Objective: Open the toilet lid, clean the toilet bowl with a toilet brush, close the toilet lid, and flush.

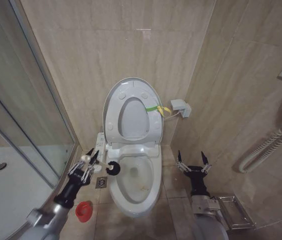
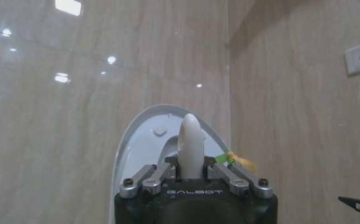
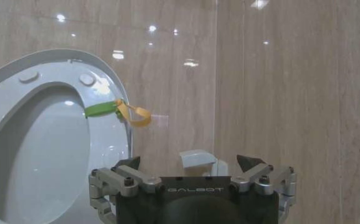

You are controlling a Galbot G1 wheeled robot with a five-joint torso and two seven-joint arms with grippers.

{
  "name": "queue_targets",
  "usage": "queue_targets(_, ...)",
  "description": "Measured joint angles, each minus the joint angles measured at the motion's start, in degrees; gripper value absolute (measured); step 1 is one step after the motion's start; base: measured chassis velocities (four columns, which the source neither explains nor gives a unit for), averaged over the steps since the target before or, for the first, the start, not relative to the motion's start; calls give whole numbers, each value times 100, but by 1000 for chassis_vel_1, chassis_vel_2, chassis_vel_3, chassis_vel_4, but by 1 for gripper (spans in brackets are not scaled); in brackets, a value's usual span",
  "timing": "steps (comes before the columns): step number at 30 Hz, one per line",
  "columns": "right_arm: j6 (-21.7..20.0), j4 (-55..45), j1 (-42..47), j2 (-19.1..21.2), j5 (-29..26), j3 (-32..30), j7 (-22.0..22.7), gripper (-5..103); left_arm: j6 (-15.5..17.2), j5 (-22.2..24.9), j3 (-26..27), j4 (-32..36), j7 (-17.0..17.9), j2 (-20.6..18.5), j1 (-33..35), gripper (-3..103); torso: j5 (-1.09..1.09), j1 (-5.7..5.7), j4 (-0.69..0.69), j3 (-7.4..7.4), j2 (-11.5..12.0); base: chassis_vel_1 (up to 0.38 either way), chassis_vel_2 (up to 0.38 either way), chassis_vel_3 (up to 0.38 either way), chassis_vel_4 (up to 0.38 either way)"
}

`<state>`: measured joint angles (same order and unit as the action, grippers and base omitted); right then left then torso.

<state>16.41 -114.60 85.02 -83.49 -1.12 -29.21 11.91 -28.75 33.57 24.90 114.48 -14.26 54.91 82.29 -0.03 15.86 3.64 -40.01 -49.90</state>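
Brush (image 1: 114, 167) in left claw (image 1: 92, 155)

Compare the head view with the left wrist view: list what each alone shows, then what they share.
Head view alone: the toilet bowl, the brush's dark head at its rim, the red holder on the floor, the open right gripper.
Left wrist view alone: the toilet brush handle clamped in the left gripper, seen close.
Both: the raised toilet lid with its yellow-green strap.
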Motion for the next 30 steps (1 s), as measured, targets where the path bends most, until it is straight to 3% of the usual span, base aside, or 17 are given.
queue_targets(9,0,0,0,0,0,0,-1,100,-173,238,-1201,-1393,-137,-167,-1399,23,1,0,-1,0,0,0,0,0,0)
queue_targets(15,0,0,-1,0,0,0,-1,100,-291,198,-2144,-2340,-196,66,-2300,23,1,1,1,0,0,0,0,0,0)
queue_targets(20,0,0,0,0,0,-1,1,100,-390,182,-2640,-3065,-328,340,-2861,23,2,1,0,0,0,0,0,0,0)
queue_targets(30,0,0,-1,0,0,0,-1,100,-610,171,-3069,-4099,-645,718,-3370,23,3,0,-1,1,0,0,0,0,0)
